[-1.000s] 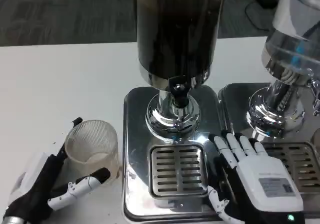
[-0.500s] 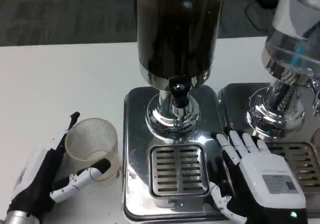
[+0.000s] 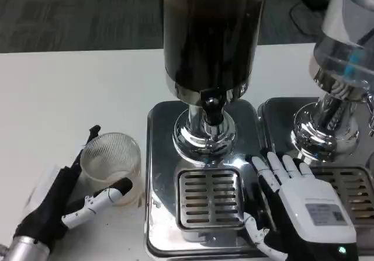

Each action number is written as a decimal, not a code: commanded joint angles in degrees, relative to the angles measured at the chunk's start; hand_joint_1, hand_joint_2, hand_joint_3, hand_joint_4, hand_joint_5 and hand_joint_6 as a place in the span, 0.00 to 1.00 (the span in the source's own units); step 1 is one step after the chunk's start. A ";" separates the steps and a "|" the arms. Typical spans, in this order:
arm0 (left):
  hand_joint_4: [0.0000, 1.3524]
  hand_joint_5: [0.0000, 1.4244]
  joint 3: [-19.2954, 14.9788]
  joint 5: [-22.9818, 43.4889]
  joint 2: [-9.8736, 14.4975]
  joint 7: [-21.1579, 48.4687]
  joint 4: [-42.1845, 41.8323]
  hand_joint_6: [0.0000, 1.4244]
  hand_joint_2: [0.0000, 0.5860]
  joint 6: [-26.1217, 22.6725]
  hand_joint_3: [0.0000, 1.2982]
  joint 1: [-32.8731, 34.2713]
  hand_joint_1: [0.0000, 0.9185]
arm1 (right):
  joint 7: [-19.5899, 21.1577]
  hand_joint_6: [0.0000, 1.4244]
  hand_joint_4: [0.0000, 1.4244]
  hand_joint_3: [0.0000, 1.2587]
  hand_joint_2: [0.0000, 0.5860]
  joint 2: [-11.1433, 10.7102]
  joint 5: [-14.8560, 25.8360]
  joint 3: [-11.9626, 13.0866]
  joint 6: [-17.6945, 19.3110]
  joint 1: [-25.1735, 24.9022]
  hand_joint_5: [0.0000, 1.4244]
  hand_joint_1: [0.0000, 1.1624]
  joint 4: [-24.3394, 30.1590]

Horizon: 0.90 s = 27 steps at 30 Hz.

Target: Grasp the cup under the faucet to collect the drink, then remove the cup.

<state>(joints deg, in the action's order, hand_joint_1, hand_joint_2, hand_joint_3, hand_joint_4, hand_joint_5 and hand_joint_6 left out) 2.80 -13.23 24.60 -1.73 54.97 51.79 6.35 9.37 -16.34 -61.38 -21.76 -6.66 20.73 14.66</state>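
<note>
In the head view, a clear ribbed plastic cup [image 3: 111, 163] stands upright on the white desk [image 3: 64, 97], just left of the polished steel base [image 3: 160, 156] of the dark cylindrical drink dispenser [image 3: 211, 33]. The cup is not under the small black faucet [image 3: 213, 108], which hangs above the slotted drip grille [image 3: 210, 198] set in that base. A little pale liquid or residue seems to sit at the cup's bottom, though this is hard to tell.

The left hand [image 3: 70, 199] wraps around the cup from the lower left: one black finger rises behind its far rim, and a white-and-black finger curls across its near side, touching the wall. The hand is open and does not grip the cup.

The right hand [image 3: 298, 205] rests palm down on the steel base, just right of the grille, fingers spread apart and holding nothing.

At the right edge stands a second dispenser with a clear tank [image 3: 347, 39] on its own chrome stand and steel base.
</note>
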 commanded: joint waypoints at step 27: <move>0.15 0.30 1.19 -5.92 0.19 -10.98 0.23 0.22 0.21 1.26 0.14 -0.81 0.58 | 0.39 0.00 0.00 0.09 0.90 0.19 1.17 0.19 -0.07 -1.77 0.00 0.31 -1.35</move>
<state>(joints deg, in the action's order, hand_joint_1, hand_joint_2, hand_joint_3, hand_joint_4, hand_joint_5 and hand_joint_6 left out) 3.58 -18.07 24.84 -11.77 55.12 53.08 6.68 9.42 -16.20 -60.90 -21.78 -6.66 19.50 13.81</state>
